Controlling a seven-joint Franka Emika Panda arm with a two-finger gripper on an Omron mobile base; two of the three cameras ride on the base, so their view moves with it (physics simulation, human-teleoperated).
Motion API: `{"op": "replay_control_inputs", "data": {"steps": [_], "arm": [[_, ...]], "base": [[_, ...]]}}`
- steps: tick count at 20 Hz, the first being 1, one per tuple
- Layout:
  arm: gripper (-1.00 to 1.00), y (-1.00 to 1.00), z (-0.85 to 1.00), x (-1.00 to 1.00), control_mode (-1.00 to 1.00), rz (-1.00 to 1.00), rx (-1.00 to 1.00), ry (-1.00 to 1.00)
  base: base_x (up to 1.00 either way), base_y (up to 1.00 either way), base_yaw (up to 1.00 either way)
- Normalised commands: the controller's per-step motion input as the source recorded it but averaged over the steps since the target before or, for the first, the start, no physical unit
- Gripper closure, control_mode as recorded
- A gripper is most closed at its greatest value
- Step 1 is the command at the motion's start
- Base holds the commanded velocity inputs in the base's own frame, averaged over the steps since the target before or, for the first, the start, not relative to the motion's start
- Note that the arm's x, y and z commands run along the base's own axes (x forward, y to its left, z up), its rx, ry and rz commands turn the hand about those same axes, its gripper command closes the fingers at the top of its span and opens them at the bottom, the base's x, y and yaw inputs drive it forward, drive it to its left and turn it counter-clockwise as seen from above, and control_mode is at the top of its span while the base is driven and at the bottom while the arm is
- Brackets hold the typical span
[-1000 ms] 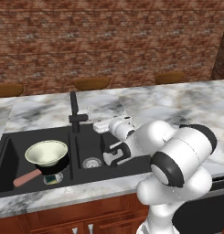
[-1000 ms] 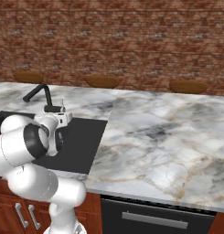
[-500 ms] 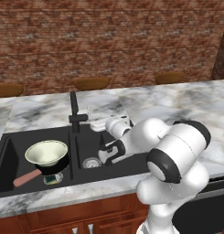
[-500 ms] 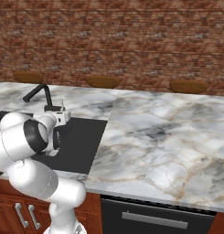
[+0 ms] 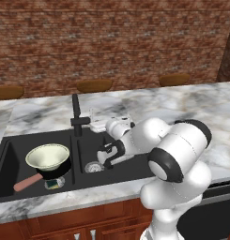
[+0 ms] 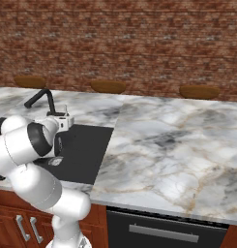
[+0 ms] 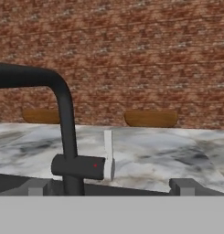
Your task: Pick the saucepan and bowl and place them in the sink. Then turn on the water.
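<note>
The black double-basin sink [image 5: 13, 154] holds the black saucepan [image 5: 58, 171] in its left basin, pink handle toward the front left. The cream bowl [image 5: 48, 156] sits on top of the pan. The slim black faucet [image 5: 77, 115] stands at the sink's back edge, with no blue stream under it. My gripper [image 5: 96, 125] hovers over the right basin just right of the faucet base, open and holding nothing. In the hand view the faucet [image 7: 65, 119] and its pale side lever [image 7: 108, 153] stand close ahead, between the wide-spread fingertips of my gripper [image 7: 111, 187]. From the right, my gripper [image 6: 61, 122] is beside the faucet [image 6: 44, 96].
A round steel drain [image 5: 94, 166] lies in the right basin. Marble counter [image 6: 178, 145] stretches to the right of the sink. Brown stool seats [image 5: 94, 85] line the far side under a brick wall. Wood cabinets and a dark appliance front [image 6: 163, 230] lie below the counter edge.
My hand has shifted a little up and left, closer to the faucet base. Saucepan and bowl have stayed put in the left basin.
</note>
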Motion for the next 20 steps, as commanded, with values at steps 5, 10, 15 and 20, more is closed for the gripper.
{"op": "replay_control_inputs", "data": {"steps": [5,10,15,20], "arm": [[-1.00,0.00,-0.29,0.05,-1.00,0.01,0.02,-0.08],[-1.00,0.00,-0.29,0.14,-1.00,0.00,0.02,-0.10],[-1.00,0.00,-0.23,0.25,-1.00,0.00,0.03,-0.10],[-1.00,0.00,-0.20,0.29,-1.00,0.00,0.03,-0.08]], "base": [[0.00,0.00,0.00],[0.00,0.00,0.00],[0.00,0.00,0.00],[0.00,0.00,0.00]]}}
